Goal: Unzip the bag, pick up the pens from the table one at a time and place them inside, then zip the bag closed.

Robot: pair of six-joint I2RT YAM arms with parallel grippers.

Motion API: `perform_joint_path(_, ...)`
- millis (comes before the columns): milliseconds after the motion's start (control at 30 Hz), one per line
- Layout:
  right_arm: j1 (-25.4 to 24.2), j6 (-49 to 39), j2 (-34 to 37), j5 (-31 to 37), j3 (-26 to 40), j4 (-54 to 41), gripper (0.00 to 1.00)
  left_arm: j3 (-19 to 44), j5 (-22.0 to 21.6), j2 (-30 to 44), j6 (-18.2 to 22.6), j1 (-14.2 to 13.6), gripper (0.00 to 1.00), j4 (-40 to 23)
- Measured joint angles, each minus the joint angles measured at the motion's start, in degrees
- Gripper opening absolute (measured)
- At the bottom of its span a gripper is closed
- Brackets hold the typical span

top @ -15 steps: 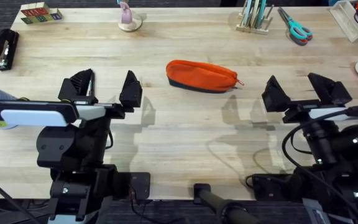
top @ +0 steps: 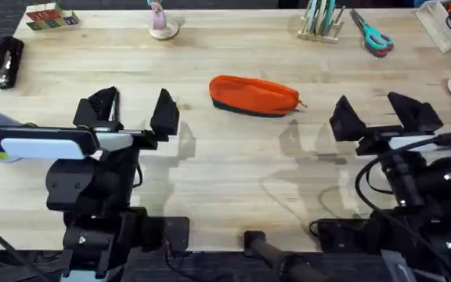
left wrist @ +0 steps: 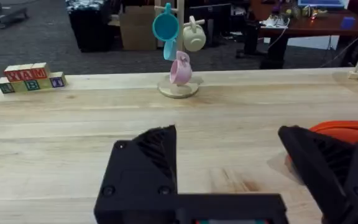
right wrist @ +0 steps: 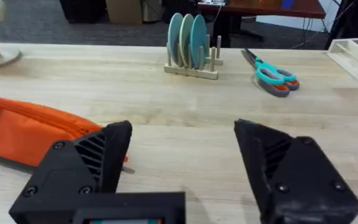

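With both grippers, left (top: 134,110) and right (top: 376,110), held wide open and empty, the zipped bag (top: 254,95), lying mid-table (top: 225,180) between them, could be dragged if its pull is tugged unbraced.

Dark carpet (left wrist: 36,31), perhaps cardboard boxes (left wrist: 135,28)

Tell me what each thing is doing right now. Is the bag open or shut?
bag: zipped shut, lying flat on the table.
left end effector: open, holding nothing.
right end effector: open, holding nothing.
scissors: closed, lying flat.
mugs: hanging on their stand.
plates: standing upright in the rack.
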Motion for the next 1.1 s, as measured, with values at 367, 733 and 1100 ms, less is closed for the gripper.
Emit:
perform_joint_path(367,0.02,-0.16,0.11,1.3,2.83,-5.46,0.996,3.05,-2.47,0.27,0.2,0.01,0.993,-2.84)
perform_joint_path(733,0.0,-1.33,14.27,4.57,23.48,-17.3,0.995,22.62,-4.51,17.64,0.39,-0.01,0.993,-8.75)
perform_joint_path(1100,0.0,-1.75,42.31,2.51,50.78,-28.07,0.996,50.01,3.26,45.83,6.68,-0.01,0.993,-28.45)
